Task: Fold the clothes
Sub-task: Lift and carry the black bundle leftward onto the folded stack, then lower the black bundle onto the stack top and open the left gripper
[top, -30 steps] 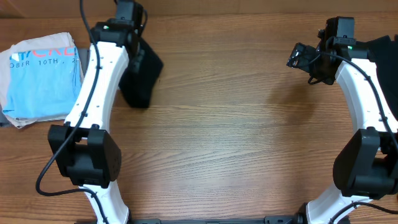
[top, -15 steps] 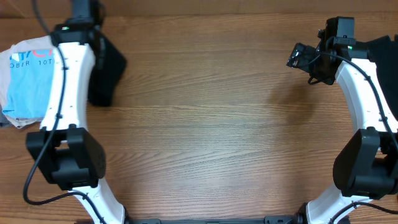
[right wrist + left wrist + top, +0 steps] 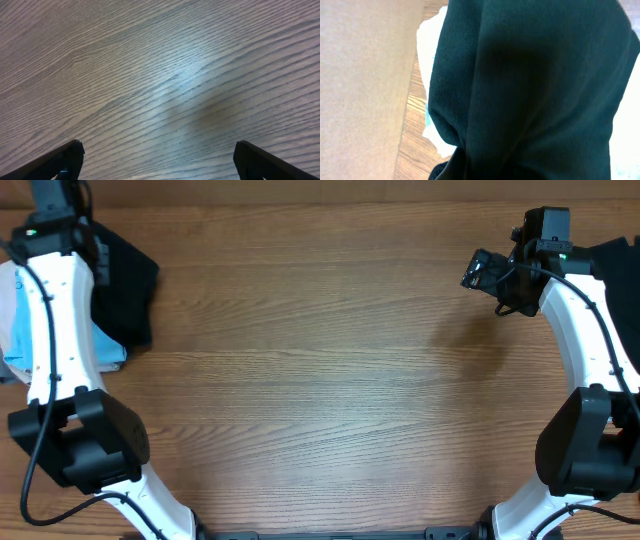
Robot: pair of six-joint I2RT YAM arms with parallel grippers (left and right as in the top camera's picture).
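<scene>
Clock directions refer to the overhead view, with 12 o'clock at the table edge farthest from the arm bases.

**Left arm.** The left gripper (image 3: 60,200) sits at the 10 o'clock corner of the table (image 3: 330,380). Its fingers are hidden: dark cloth fills the left wrist view. The jaws are pressed together, pinching the black T-shirt (image 3: 128,285). From the wrist, the shirt hangs as a bunched, folded mass toward 4 o'clock, just beside the white forearm link. Its lower end lies at the table's left margin. In the wrist view the fabric (image 3: 530,95) shows soft vertical folds and no print.

The shirt partly covers the light-blue T-shirt (image 3: 14,330), which lies flat at 9 o'clock beneath the arm. A pale strip of that garment appears beside the black cloth in the wrist view, with bare wood below it and a plain beige surface beyond the table edge.

**Right arm.** The right gripper (image 3: 159,152) is spread wide and holds nothing. Both dark fingertips appear at the lower corners of the right wrist view, with only bare wood grain between them. In the overhead view the gripper sits at 2 o'clock and points toward 9 o'clock. A second black garment (image 3: 615,260) lies at the table's right edge, on the 3 o'clock side of the wrist, apart from the fingers.
</scene>
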